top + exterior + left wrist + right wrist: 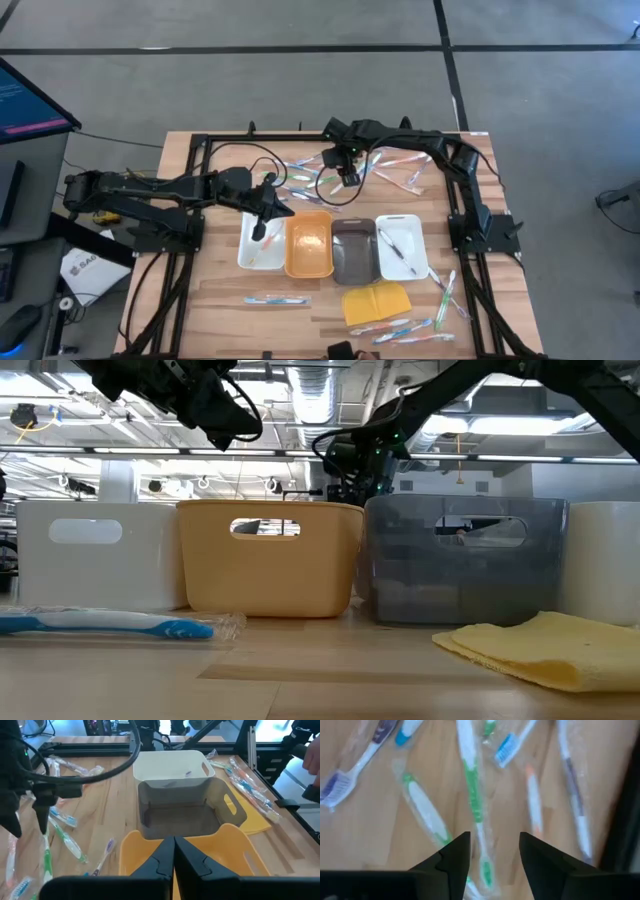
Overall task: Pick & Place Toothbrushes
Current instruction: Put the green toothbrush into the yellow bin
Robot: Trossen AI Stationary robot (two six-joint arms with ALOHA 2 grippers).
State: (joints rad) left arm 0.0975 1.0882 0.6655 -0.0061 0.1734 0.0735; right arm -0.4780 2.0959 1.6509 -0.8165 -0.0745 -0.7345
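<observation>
Four trays are seen in a row in the middle of the wooden desk [200,300]: a white tray [248,250], an orange tray [309,245], a grey tray [353,252] and a second white tray [400,247]. A yellow pad [377,301] lies just in front of the grey tray.

The right gripper [494,851] is held low over a heap of wrapped toothbrushes [385,168] at the back of the desk. Its jaws are spread apart, and a green and white toothbrush [476,795] is seen lying on the wood between them. The jaws do not touch it. More brushes with blue, purple and orange parts are spread around it.

The left gripper [174,851] is held above the orange tray, near the edge it shares with the first white tray. Its jaws are pressed together, and nothing is seen between them.

One toothbrush [397,246] is seen lying inside the second white tray. A blue toothbrush [105,624] lies alone on the desk in front of the first white tray. A few more toothbrushes [405,328] are spread at the front right of the desk, beside the yellow pad.
</observation>
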